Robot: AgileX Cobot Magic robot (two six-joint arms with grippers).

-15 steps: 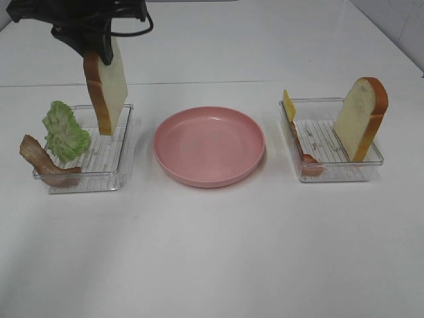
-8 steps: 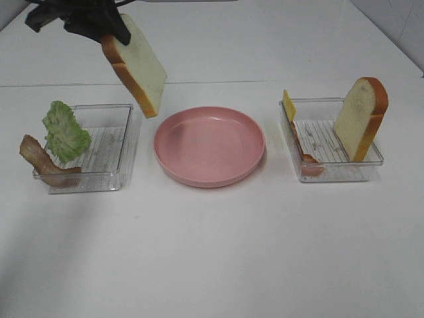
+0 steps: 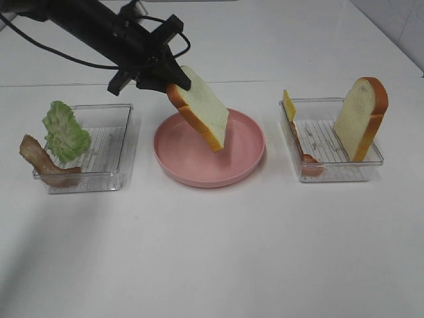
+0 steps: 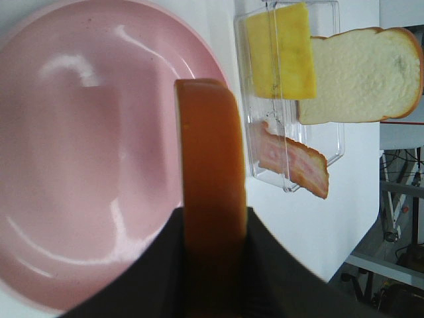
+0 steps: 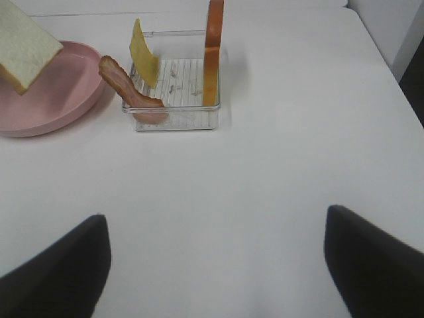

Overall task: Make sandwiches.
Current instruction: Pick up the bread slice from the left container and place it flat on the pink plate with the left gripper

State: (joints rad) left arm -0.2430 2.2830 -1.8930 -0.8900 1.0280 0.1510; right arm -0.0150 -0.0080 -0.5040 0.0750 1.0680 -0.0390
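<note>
The left hand [image 3: 171,83] is clamped on a bread slice [image 3: 203,114], its dark fingers [image 4: 278,278] pressed against both flat faces at the crust end. The slice hangs tilted above the pink plate [image 3: 180,173], white face turned up and toward the right edge of the bench [image 3: 212,252], with its lower corner over the plate's middle. Whether that corner touches the plate cannot be told. The left arm reaches in from the far left corner.

The plate sits mid-bench, between two clear trays and apart from both. Toward the left edge, the left tray [image 3: 99,180] holds a lettuce leaf [image 3: 65,131] standing at its outer side. A bacon strip [image 3: 41,160] leans over the near outer corner there, one end sticking out past the wall. The rest of that tray's ribbed floor is bare.

Toward the right edge, the right tray [image 3: 334,175] holds a second bread slice [image 3: 361,119] upright at its outer side. A cheese slice [image 3: 289,105] stands on edge against the wall nearest the plate, and another bacon strip [image 3: 309,160] slants along that same wall.

The right hand [image 5: 213,213] hovers over bare bench nearer the front edge, its two fingers spread wide apart with nothing between them.
</note>
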